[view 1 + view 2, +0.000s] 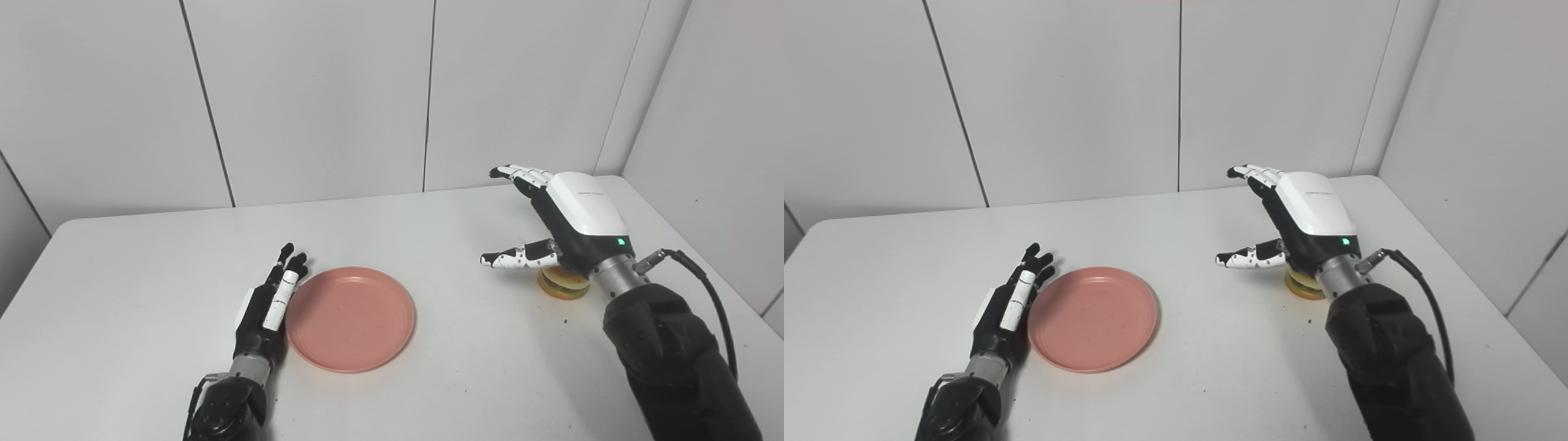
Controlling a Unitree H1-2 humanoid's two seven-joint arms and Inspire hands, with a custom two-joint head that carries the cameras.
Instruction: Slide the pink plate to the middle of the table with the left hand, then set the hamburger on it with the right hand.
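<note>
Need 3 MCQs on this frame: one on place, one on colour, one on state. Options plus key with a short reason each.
1. Where is the hamburger?
A. On the plate
B. On the table, under the right wrist
C. In the left hand

2. What colour is the plate?
A. Pink
B. Blue
C. White

3. What is the state of the right hand?
A. Shut on the hamburger
B. Shut on the plate rim
C. Open, holding nothing

Key:
1 B: the hamburger sits on the white table, partly hidden by the right wrist, well right of the plate.
2 A: the plate is plainly pink, and nothing lies on it.
3 C: fingers and thumb are spread apart above the table, and the hamburger lies behind them under the wrist, not between them. The left hand is on its edge beside the plate's left rim.
</note>
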